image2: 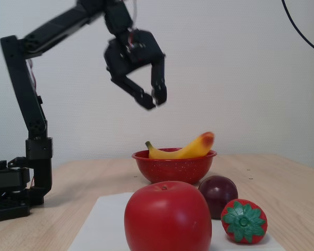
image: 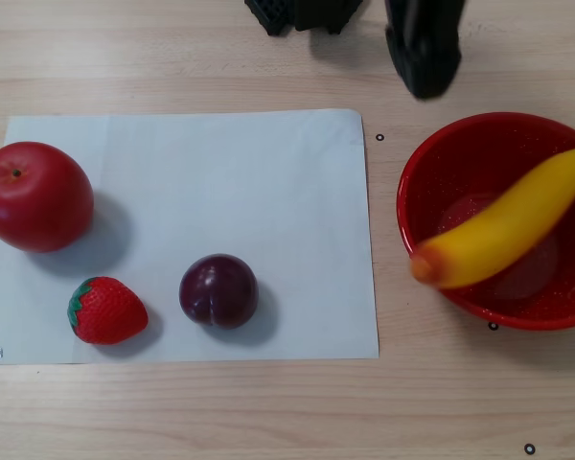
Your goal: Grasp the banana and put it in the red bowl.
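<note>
Right now I see the banana point(image: 506, 226) lying in the red bowl point(image: 431, 163), its orange end poking out over the rim at the left in the other view. In the fixed view the banana point(image2: 184, 148) rests across the bowl point(image2: 174, 168), and my tool point(image2: 153, 100) hangs well above it, fingers nearly shut and holding nothing. On the white paper point(image: 220, 182) sit an apple point(image: 34, 196), a strawberry point(image: 105, 310) and a plum point(image: 218, 290), all on the wooden table point(image: 268, 412).
</note>
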You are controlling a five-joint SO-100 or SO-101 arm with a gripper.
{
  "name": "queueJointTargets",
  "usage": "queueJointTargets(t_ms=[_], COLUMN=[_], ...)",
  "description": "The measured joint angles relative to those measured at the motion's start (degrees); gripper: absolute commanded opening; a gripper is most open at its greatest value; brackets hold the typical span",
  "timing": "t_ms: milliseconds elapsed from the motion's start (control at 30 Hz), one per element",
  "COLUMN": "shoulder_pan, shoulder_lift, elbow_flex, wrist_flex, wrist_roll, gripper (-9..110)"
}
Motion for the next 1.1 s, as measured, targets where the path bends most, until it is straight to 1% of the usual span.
queueJointTargets(t_ms=[133, 233, 500, 633, 800, 900, 967, 1100], shoulder_pan=[-3.0, -6.2, -11.1, -13.6, -14.4, -14.9, -14.1, -12.7], shoulder_lift=[10.2, 17.8, 39.7, 48.8, 55.1, 56.9, 59.3, 66.5], elbow_flex=[5.7, 14.9, 45.2, 61.9, 85.1, 94.4, 98.4, 108.3], wrist_flex=[0.5, 0.3, -15.0, -26.7, -50.8, -65.0, -71.1, -77.7], wrist_roll=[-0.4, -1.0, 0.1, 0.1, 1.2, 1.2, 1.2, 1.2], gripper=[0, 0, 0, 0, 0, 0, 0, 0])
